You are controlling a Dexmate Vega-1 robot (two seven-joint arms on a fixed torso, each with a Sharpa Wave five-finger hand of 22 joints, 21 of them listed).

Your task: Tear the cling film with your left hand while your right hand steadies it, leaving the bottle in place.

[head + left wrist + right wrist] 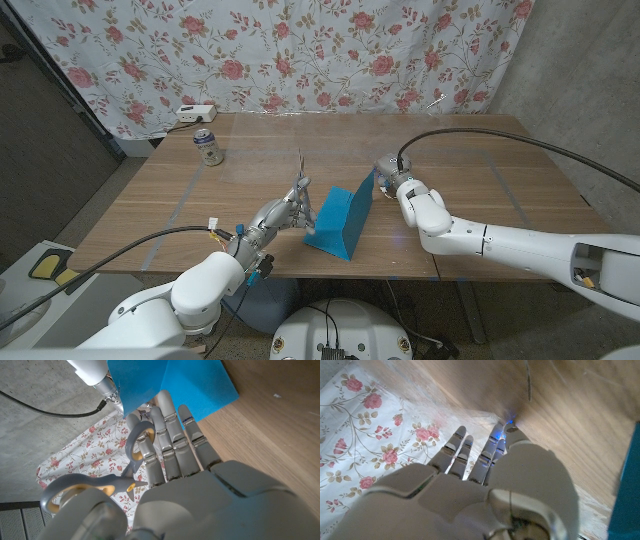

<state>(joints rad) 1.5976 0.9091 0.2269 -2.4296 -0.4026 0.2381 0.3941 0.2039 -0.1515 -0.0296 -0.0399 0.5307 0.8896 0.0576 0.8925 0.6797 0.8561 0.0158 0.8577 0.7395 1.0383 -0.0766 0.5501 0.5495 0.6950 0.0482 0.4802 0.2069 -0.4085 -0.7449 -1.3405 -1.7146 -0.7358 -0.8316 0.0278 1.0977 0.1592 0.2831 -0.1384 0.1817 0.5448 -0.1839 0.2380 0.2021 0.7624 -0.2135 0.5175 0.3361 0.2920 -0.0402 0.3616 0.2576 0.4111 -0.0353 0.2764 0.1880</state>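
A blue sheet (340,220) stands upright on the wooden table (470,160), its lower edge folded onto the wood. My right hand (392,176) is half open beside its far upper corner; the right wrist view shows that hand (485,495) with straight fingers and the blue sheet (626,495) beside it. My left hand (283,212) grips grey scissors (301,172) with the blades pointing up, just left of the sheet. In the left wrist view the scissors (85,491) have yellow-lined handles, held by my left hand (200,490) close under the sheet (180,385). A drinks can (208,147) stands far left.
A white power strip (193,112) lies at the table's back left edge, in front of a floral curtain (300,50). Bare wood spreads to the right of my right arm and behind the sheet. My right arm's black cable (500,138) arcs over the right side.
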